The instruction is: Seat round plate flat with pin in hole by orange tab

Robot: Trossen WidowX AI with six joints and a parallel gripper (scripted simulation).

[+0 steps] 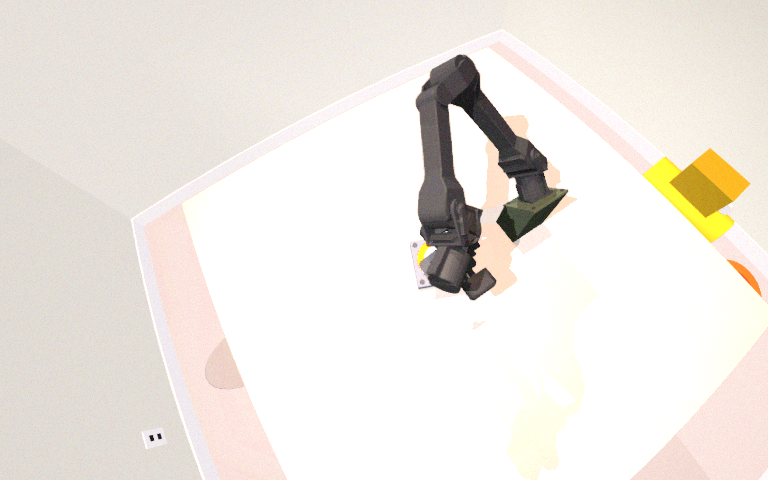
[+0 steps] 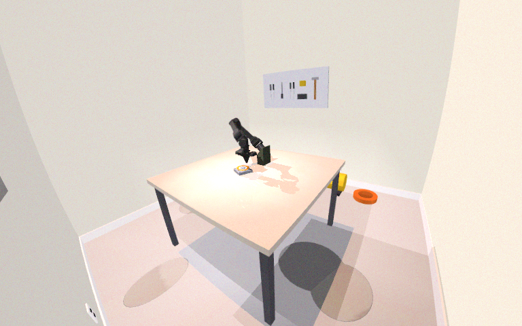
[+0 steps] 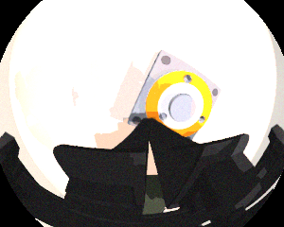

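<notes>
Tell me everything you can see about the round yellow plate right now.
The round yellow plate is a flat ring with an orange patch on its left rim and small holes around it. It sits around a pale round post on a square grey base. The shut pincer hovers near its lower left edge; contact cannot be judged.

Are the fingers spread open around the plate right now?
No. In the wrist view the gripper is shut, its fingers pressed into one point at the near rim of the yellow plate, gripping nothing.
</notes>
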